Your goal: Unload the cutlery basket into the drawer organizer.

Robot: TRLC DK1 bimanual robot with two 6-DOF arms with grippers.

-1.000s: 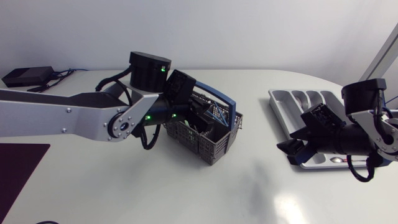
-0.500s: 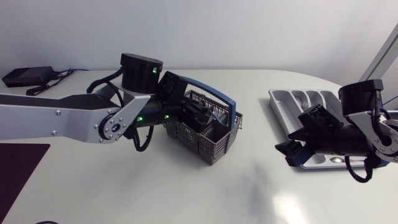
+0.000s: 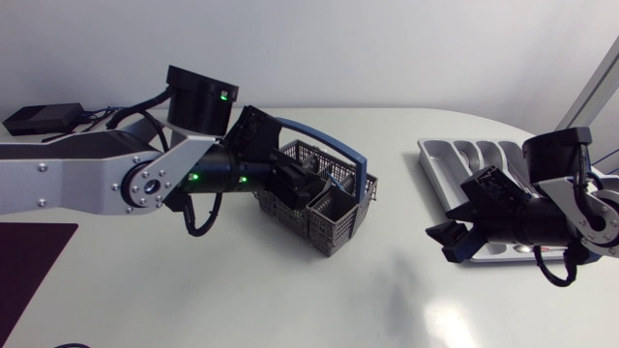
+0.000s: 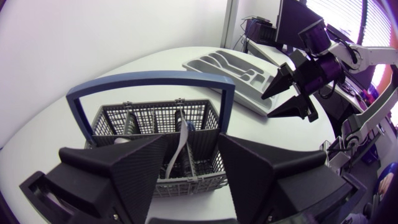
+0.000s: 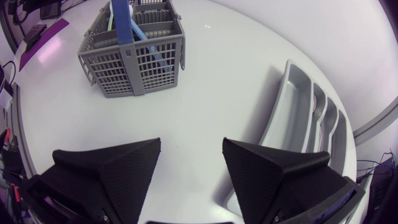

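A grey cutlery basket (image 3: 329,208) with a blue handle (image 3: 329,145) stands mid-table. In the left wrist view several cutlery pieces (image 4: 181,134) stand inside the basket (image 4: 155,118). My left gripper (image 3: 292,181) hovers over the basket's left side, fingers apart and holding nothing; in its own view the gripper (image 4: 193,180) is open just short of the basket. The grey drawer organizer (image 3: 462,155) lies at the right. My right gripper (image 3: 453,239) hangs open near the organizer's front left corner; in its own view the gripper (image 5: 189,165) is empty, with the basket (image 5: 134,53) ahead and the organizer (image 5: 305,112) beside it.
At the back left sits a black box (image 3: 41,118) with cables. A dark purple mat (image 3: 29,266) covers the front left corner. Bare table (image 3: 387,290) lies between basket and organizer.
My left gripper has opened and drawn back to the left, off the basket's middle. My right gripper has edged slightly left and toward the front.
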